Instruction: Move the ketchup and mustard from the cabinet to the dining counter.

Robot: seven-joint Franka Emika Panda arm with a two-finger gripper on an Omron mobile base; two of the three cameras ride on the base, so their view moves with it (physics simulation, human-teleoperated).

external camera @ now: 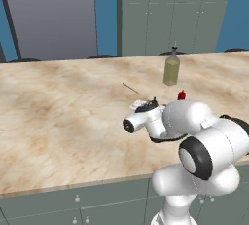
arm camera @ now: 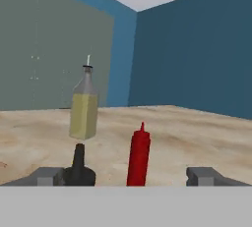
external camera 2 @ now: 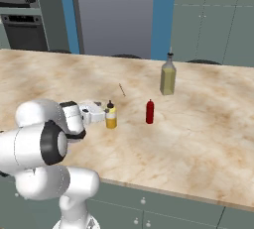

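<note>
Pincer (external camera 2: 105, 116) low over the table (external camera 2: 198, 139), fingers spread apart, gripping nothing. Mustard (external camera 2: 111, 116) upright right at its tips (just beside one finger (arm camera: 49, 176)). Ketchup (external camera 2: 150, 111) upright a little beyond. Olive-green bottle (external camera 2: 168, 77) farther back. Risk: a sideways pull-back could clip the mustard and topple it toward the ketchup.

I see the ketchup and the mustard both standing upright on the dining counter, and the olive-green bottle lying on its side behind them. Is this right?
Not quite: the olive-green bottle stands upright, as the right base view shows. The ketchup and mustard do stand upright on the dining counter.
</note>
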